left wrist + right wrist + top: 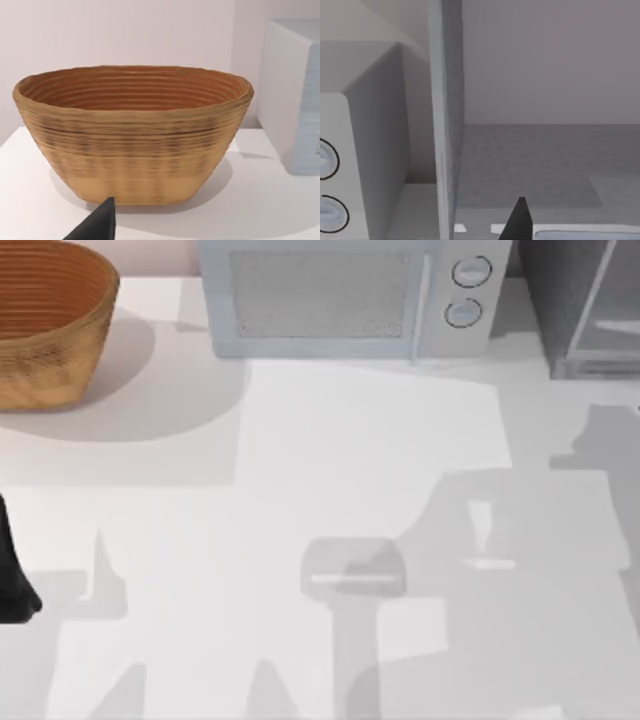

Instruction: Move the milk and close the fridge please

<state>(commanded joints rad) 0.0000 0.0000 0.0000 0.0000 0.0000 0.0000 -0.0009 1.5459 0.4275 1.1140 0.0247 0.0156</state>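
Fridge (575, 300) x1 back right, 1 microwave (345, 295), 1 basket (50, 325).

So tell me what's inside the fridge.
Through the right wrist view, the fridge stands open: a bare grey shelf floor and pale back wall. No milk on that stretch; the lower part is cut off from sight.

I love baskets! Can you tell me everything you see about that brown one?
The basket is a round, woven-looking bowl, tan outside and orange-brown inside, ribbed with rings all around. It is wide at the rim and narrower at its flat base. It stands upright and empty on the white table, at the far left, apart from the microwave.
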